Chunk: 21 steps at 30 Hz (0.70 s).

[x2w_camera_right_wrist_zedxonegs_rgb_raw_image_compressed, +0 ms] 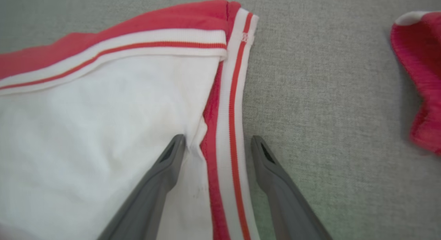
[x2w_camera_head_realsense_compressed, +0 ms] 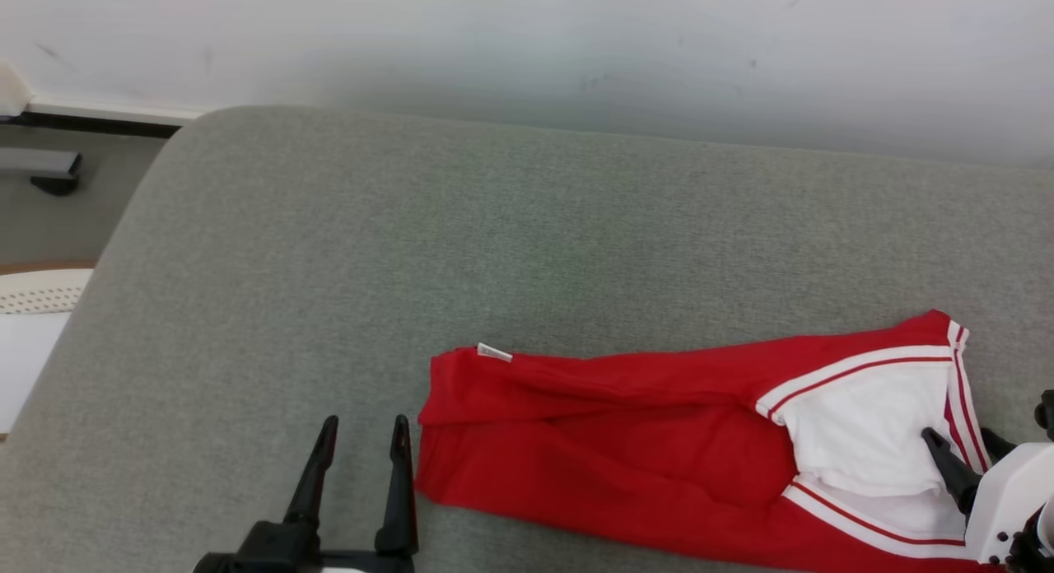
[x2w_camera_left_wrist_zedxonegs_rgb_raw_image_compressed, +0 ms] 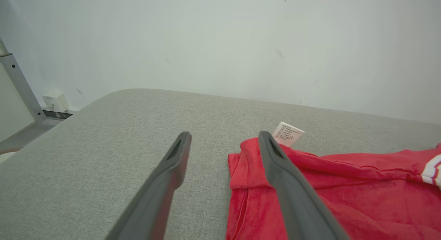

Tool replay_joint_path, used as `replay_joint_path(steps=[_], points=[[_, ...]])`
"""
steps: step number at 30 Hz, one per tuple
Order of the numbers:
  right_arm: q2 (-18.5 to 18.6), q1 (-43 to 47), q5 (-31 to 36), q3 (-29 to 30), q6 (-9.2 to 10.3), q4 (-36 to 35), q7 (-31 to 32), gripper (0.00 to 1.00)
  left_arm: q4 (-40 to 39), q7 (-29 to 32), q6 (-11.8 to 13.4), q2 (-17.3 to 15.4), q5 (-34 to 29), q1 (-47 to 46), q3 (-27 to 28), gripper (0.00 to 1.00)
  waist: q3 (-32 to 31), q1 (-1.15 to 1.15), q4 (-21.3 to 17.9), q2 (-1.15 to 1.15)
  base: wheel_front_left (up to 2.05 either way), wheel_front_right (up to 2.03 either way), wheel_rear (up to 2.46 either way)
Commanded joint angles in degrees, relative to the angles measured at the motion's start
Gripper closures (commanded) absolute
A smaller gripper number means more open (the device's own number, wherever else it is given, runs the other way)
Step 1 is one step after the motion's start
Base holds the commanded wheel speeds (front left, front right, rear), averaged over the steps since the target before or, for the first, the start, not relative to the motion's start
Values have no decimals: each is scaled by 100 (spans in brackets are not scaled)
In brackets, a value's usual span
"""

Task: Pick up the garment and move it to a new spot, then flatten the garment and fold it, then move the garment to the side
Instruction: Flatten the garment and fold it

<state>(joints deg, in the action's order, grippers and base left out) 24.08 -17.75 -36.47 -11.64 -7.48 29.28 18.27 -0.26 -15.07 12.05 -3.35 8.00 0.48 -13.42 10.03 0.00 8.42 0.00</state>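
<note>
Your left gripper [x2w_camera_head_realsense_compressed: 365, 426], jaws spread, sits at the long red-and-white fabric garment's [x2w_camera_head_realsense_compressed: 593, 449] left edge, near-right on the grey padded bench [x2w_camera_head_realsense_compressed: 329, 227]. The right gripper [x2w_camera_right_wrist_zedxonegs_rgb_raw_image_compressed: 217, 140], jaws likewise spread, straddles the striped hem. Folding seems in hand, so pinch both ends next.

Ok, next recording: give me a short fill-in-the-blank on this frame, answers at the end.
The garment is mostly ____ with a white panel.
The cushion beneath it is ____.
The left gripper and right gripper are both ____, holding nothing.
Missing words: red; grey; open.
</note>
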Motion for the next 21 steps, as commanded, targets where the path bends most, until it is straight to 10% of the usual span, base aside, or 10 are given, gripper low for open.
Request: replay_joint_path(steps=[1,11,12,13,21], points=[[-27,9,57,7,2,192,102,0,8,-8,-29,4,-57,90,33,0,11,0,65,0,0,0,0],[-468,-190,-573,-222,-21,381,285,0,196,-9,-124,32,-111,129,-30,0,-41,0,186,0,0,0,0],[-477,-204,-653,-253,-20,380,262,61,215,-9,-133,33,-92,132,-50,0,-60,0,187,0,0,0,0],[-469,-213,-732,-294,-20,376,228,100,235,-9,-128,33,-68,143,-62,0,-86,0,185,0,0,0,0],[-59,-278,-1129,-400,1,319,-330,100,361,-9,-98,33,-69,304,-16,0,-386,0,-83,0,0,0,0]])
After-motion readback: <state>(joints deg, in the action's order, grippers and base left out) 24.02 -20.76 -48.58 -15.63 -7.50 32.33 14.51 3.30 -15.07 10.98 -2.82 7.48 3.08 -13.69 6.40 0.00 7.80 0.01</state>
